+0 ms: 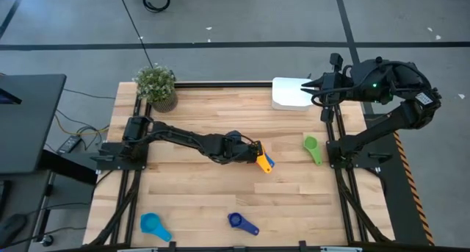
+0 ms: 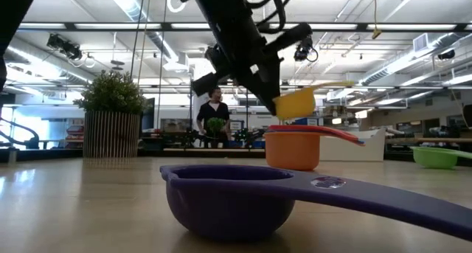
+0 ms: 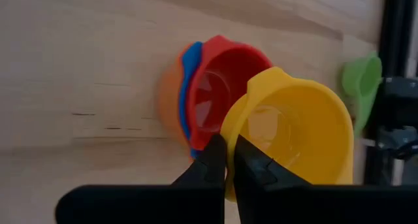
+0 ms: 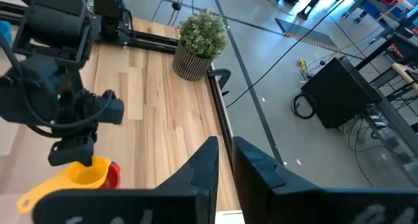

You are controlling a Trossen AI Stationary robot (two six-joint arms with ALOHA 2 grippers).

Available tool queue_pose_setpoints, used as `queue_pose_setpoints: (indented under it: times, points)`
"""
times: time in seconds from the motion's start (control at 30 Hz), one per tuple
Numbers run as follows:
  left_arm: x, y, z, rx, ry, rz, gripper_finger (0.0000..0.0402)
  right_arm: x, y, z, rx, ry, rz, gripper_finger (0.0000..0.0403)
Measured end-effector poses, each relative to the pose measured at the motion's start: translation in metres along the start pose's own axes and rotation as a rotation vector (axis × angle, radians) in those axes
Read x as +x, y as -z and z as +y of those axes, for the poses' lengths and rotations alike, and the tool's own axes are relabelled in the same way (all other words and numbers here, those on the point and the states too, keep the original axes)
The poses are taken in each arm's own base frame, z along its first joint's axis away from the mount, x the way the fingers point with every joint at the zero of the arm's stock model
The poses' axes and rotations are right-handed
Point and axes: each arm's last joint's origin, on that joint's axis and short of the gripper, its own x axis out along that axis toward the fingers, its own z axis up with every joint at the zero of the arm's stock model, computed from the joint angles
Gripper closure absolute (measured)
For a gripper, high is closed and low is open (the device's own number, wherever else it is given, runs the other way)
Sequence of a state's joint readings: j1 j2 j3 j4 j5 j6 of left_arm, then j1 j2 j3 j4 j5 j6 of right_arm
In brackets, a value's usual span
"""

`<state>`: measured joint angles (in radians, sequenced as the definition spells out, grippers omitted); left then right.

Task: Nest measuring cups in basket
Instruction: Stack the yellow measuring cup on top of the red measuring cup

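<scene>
While the left gripper (image 3: 228,160) pinches the yellow cup (image 3: 290,129) by its rim with its fingers above the red-topped stack (image 3: 209,96) mid-desk, ready to nest it, the right gripper (image 4: 224,160), fingers nearly together and empty, waits over the basket (image 1: 291,93) at the far edge

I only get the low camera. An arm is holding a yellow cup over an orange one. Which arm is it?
Observer: The left one. The left gripper is shut on the yellow cup's rim. The right gripper is parked at the far right corner.
Operator: What's inside the orange cup?
Observer: The orange cup has a blue cup nested in it, with a red cup inside that.
Operator: Are any cups hiding from me?
Observer: Yes, a light blue cup lies alone near the table's front left corner.
</scene>
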<state>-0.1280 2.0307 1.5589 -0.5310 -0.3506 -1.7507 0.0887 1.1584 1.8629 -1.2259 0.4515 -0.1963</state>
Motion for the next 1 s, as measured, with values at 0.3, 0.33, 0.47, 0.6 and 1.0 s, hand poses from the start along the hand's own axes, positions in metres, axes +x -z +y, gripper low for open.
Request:
queue_pose_setpoints:
  times: [0.3,0.33,0.47,0.6,1.0]
  points:
    - [0.012,-0.008,0.002,-0.010,-0.033,0.033,0.0388,0.000,-0.001,0.000,-0.014,-0.005,-0.007,0.0351]
    - [0.014,-0.009,0.002,-0.009,-0.041,0.042,0.0383,0.000,-0.001,0.000,-0.014,-0.006,-0.007,0.0351]
    - [0.018,-0.010,0.003,0.010,-0.054,0.082,0.0370,0.000,-0.001,0.000,-0.014,-0.006,-0.007,0.0351]
    - [0.019,-0.010,0.003,0.006,-0.047,0.083,0.0368,0.000,-0.001,0.000,-0.015,-0.006,-0.007,0.0351]
    - [0.020,-0.010,0.001,0.051,-0.026,0.088,0.0365,0.000,0.000,0.000,-0.040,-0.006,-0.007,0.0351]
